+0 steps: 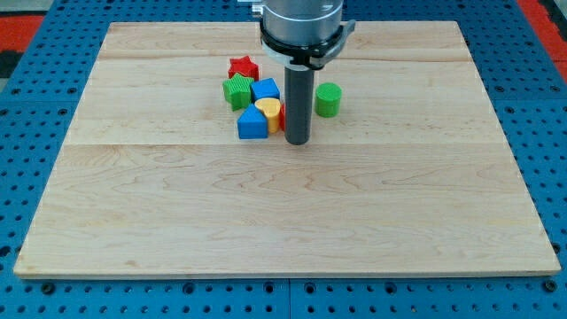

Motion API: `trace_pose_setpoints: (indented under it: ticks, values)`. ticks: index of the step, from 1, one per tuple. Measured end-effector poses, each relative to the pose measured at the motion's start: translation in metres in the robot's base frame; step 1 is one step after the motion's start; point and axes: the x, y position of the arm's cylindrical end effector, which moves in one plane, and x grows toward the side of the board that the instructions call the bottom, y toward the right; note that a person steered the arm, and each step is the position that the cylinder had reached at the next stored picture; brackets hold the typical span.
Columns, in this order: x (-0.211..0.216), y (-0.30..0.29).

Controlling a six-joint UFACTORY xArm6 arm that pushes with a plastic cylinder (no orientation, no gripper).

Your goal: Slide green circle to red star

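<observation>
Work lies ahead of you: green circle (329, 99) sits apart from red star (243, 66) (near the table's far edge), my tip (297, 142) touching neither, grasping nothing.

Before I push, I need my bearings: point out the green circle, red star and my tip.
green circle (329, 99), camera view, its side face
red star (243, 66), camera view, its top
my tip (297, 142), camera view, rod's bottom end

We see a pale wooden board (292, 213), smooth and matt, with visible grain and plank seams. Around it lies a blue perforated surface (27, 133) with a slight sheen. The green circle (329, 99) looks ribbed and matt, like plastic. Our rod (298, 102) is dark, smooth and faintly glossy, under a shiny metal collar (301, 22).
</observation>
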Motion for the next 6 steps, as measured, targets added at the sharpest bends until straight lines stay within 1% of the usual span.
trace_pose_setpoints:
  ticks: [1,2,4,5,6]
  values:
    - [-0.009,-0.004]
    - [-0.014,0.004]
    - [-0.026,0.081]
    - [-0.042,0.096]
    - [-0.053,0.076]
